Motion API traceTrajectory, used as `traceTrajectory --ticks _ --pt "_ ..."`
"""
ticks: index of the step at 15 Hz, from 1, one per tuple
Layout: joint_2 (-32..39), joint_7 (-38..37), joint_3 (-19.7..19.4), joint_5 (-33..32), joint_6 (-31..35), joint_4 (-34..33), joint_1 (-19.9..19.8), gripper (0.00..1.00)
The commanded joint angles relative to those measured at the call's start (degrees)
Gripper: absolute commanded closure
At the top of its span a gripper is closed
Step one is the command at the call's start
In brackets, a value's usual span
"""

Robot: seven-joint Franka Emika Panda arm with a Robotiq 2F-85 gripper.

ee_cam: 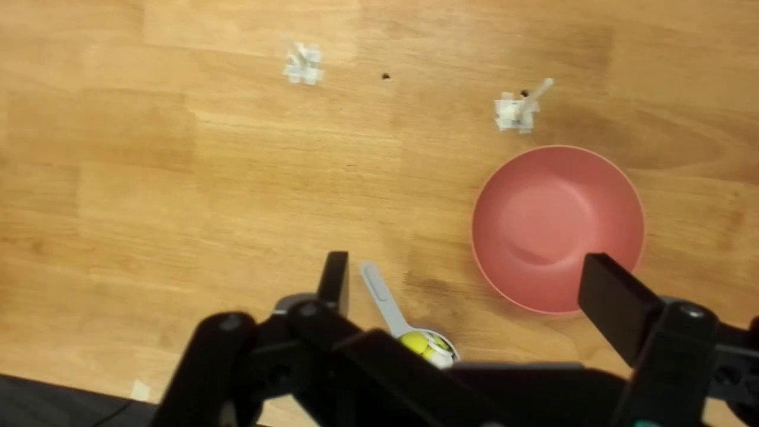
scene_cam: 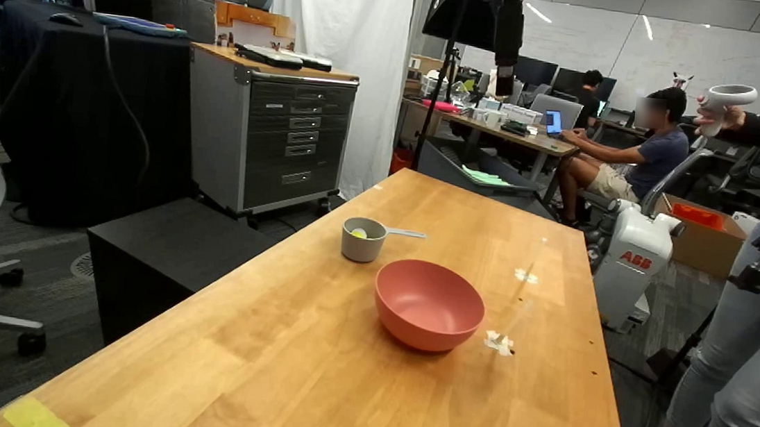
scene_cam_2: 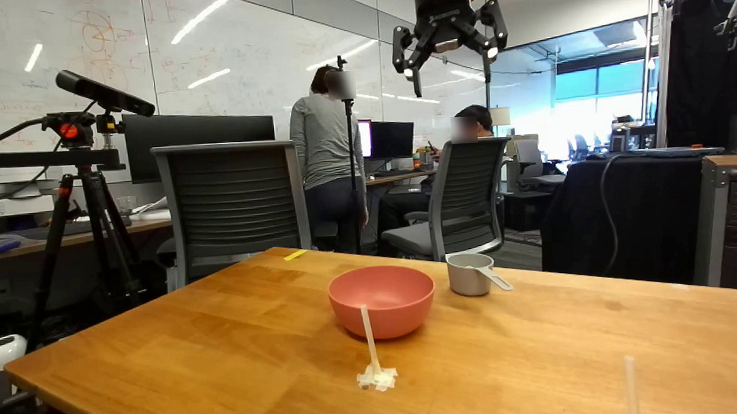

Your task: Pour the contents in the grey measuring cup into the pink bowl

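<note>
"What comes nearest in the wrist view?"

"The tool (scene_cam_2: pixel 453 84). Its fingers (ee_cam: pixel 616 308) stand wide apart across the lower half of the frame, and it has hold of nothing."

"Why hang up there?"

"I'd guess to come straight down onto its target without brushing anything."

"And below it?"

"The grey measuring cup (scene_cam: pixel 360 248), lower centre, partly hidden by the tool; both exterior views show it upright on the table (scene_cam: pixel 309 374). Its contents (ee_cam: pixel 415 342), yellow and white pieces, lie inside, so the pour hasn't begun. The handle (ee_cam: pixel 382 293) points to the upper left, not toward the pink bowl (ee_cam: pixel 545 219), which probably makes it easier to grip."

"Why's the bowl so close?"

"It sits right of centre, near the cup but not touching. That should keep the carry short. It's upright, ready to catch what falls."

"Anything farther?"

"In an exterior view, a drawer cabinet (scene_cam: pixel 269 136), upper left. I doubt it matters."
</note>
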State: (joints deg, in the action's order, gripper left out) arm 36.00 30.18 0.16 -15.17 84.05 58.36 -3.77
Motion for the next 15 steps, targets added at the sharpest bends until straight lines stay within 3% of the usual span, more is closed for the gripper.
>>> traceTrajectory --ticks 1,6,15 --pt "4.5 5.3 -0.8 -4.2 5.8 -6.2 -0.6 0.0" --pt "7.3 3.4 -0.3 -2.8 18.2 -3.8 -2.8 0.0" --pt "11.7 7.7 -0.1 -1.5 18.4 -3.3 -2.5 0.0"
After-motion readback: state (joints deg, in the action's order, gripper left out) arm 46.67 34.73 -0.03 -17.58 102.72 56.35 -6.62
